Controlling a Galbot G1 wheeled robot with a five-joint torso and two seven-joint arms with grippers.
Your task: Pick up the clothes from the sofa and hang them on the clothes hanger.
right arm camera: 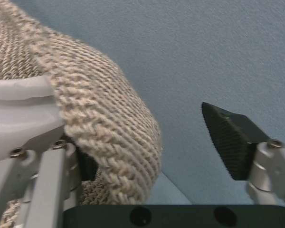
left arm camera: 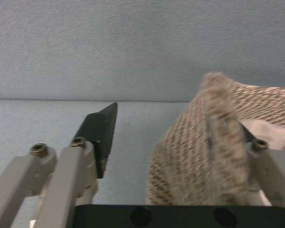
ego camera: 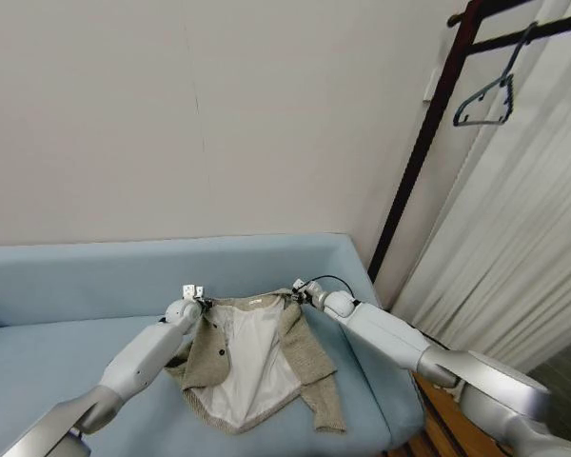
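beige knit cardigan point(ego camera: 252, 367) lay open on light blue fabric sofa point(ego camera: 67, 286) | left pincer point(ego camera: 194, 295), right pincer point(ego camera: 300, 290) both wide at its shoulders | risk: i judged a shallow bite would slip off loose knit on lifting

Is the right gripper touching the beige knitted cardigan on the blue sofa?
Touching. The right wrist view shows the beige knitted cardigan draped over one finger of the open right gripper; its other black pad stands clear.
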